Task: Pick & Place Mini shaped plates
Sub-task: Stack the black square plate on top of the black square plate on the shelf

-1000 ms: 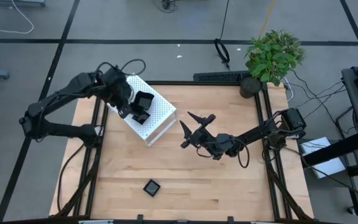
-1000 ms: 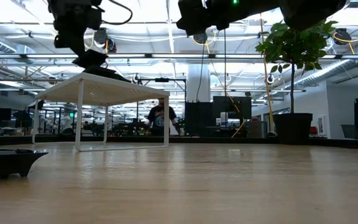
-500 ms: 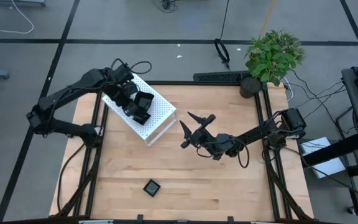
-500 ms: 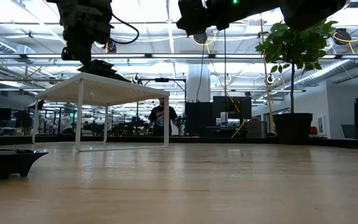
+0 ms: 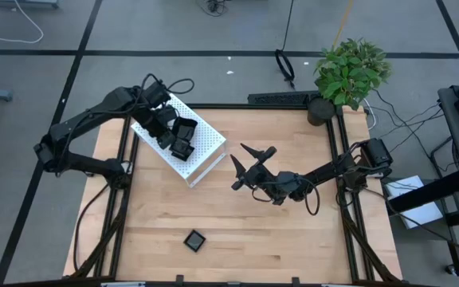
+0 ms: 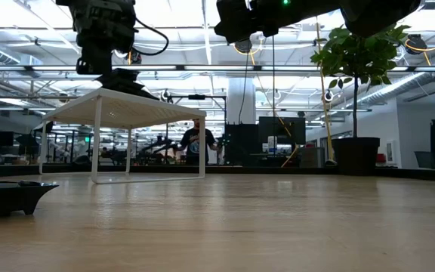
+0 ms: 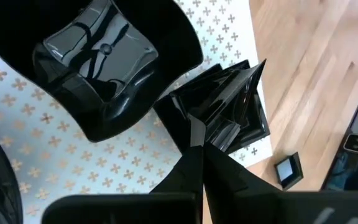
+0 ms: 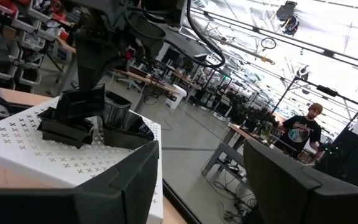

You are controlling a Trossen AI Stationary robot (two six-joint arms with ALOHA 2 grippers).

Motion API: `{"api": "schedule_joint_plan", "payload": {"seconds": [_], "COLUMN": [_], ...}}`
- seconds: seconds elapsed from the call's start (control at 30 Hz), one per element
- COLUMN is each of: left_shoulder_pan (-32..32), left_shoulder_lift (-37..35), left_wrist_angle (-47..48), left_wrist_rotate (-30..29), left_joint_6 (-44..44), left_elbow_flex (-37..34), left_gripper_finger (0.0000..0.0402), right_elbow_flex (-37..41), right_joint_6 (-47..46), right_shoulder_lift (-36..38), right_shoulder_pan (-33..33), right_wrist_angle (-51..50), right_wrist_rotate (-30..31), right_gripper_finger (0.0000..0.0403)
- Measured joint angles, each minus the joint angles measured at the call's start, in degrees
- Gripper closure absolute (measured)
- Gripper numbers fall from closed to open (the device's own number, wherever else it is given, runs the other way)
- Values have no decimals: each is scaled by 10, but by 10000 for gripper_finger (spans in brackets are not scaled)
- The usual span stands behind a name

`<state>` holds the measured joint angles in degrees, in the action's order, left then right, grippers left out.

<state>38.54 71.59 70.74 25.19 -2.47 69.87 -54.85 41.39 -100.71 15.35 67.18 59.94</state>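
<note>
The white perforated box [image 5: 205, 151] stands at the table's far left. On its top lie glossy black mini plates: a scalloped one [image 7: 101, 56] and a stack of square ones [image 7: 229, 106], which also shows in the right wrist view [image 8: 67, 124]. My left gripper [image 5: 171, 137] is down on the box top at the square stack, fingers shut. One more square plate [image 5: 195, 239] rests flat on the wood near the near edge. My right gripper [image 5: 239, 157] hangs open above the table's middle, touching nothing. My left gripper [image 7: 196, 127] pinches the rim of the top square plate [image 7: 213, 121] at its corner, between its two fingertips. The fingers come from above, slanting down. The plate sits on the other square plates on the box top, slightly tilted.
A potted plant [image 5: 349, 72] stands at the far right corner. Bare wood lies between the box and the lone plate [image 6: 10, 196]. A person [image 8: 303, 134] stands in the room beyond the table.
My left arm has swung its elbow and wrist toward the far edge, and the gripper has shifted a little toward the right over the box top. Over the last half second it has kept still.
</note>
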Motion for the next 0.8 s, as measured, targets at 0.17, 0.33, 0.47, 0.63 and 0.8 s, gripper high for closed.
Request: {"api": "schedule_joint_plan", "payload": {"seconds": [0.17,0.33,0.47,0.63,0.8], "left_shoulder_pan": [0,0,0,-3,-23], "left_shoulder_lift": [0,0,0,0,3], "left_wrist_angle": [12,13,12,12,3], "left_wrist_rotate": [5,48,62,49,51], "left_joint_6": [-6,-3,-14,-24,-26], "left_elbow_flex": [0,0,0,0,0], "left_gripper_finger": [398,398,398,399,399], "right_elbow_flex": [0,0,0,0,0], "right_joint_6": [-1,-1,-2,-2,-2], "right_shoulder_lift": [0,0,0,0,0], "right_shoulder_pan": [0,0,0,0,1], "right_wrist_angle": [0,0,0,0,0], "right_wrist_rotate": [0,0,0,0,0], "right_gripper_finger": [181,181,181,181,181]}}
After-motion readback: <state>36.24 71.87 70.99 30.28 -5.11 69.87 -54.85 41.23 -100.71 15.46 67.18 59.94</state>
